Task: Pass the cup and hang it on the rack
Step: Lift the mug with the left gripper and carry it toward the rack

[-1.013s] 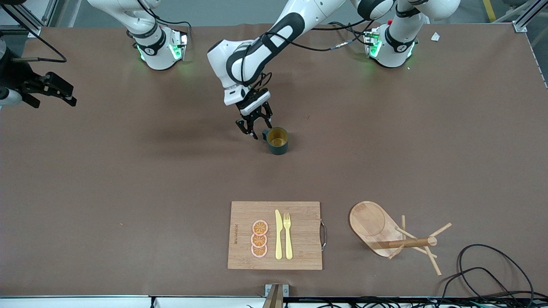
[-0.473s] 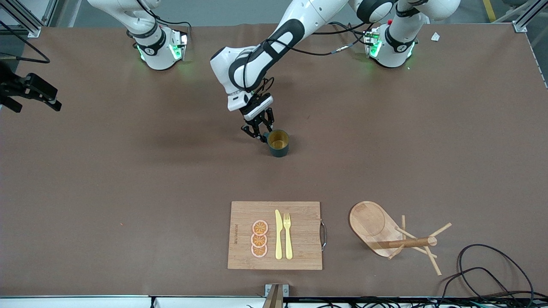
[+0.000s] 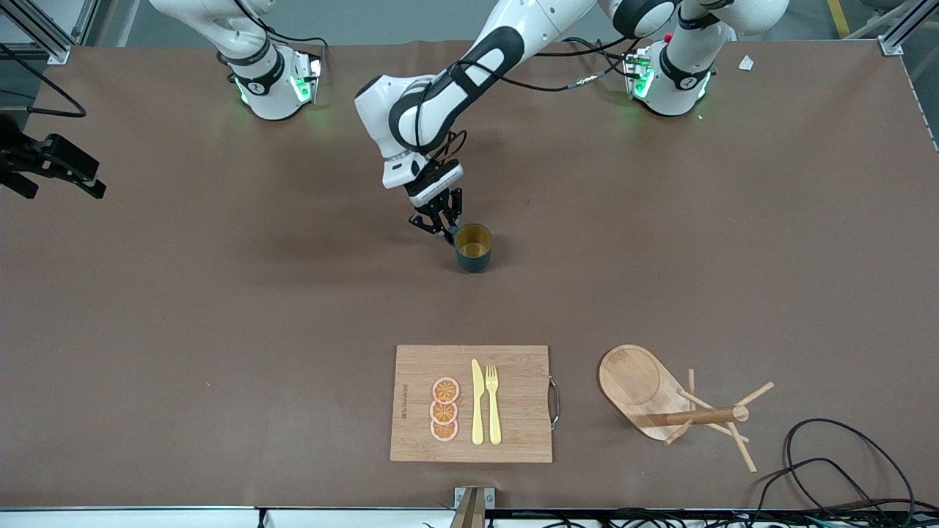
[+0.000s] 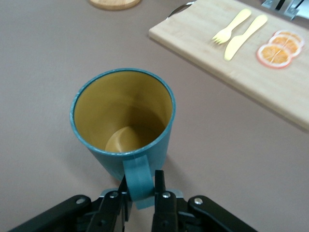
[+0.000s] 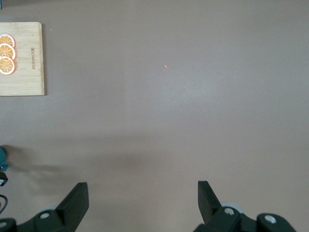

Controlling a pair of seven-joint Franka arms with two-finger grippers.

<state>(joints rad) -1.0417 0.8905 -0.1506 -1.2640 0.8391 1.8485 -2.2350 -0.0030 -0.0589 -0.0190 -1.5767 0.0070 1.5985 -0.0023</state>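
The left gripper (image 4: 142, 195) has just clamped the cup (image 4: 123, 121) by its handle; lifting comes next, while the right gripper (image 5: 142, 203) waits, jaws wide.

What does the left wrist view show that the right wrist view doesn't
Only the left wrist view: the left gripper shut on the cup's handle, the yellow fork and knife. Only the right wrist view: the right gripper, open over bare table. Both: the cutting board and its orange slices.
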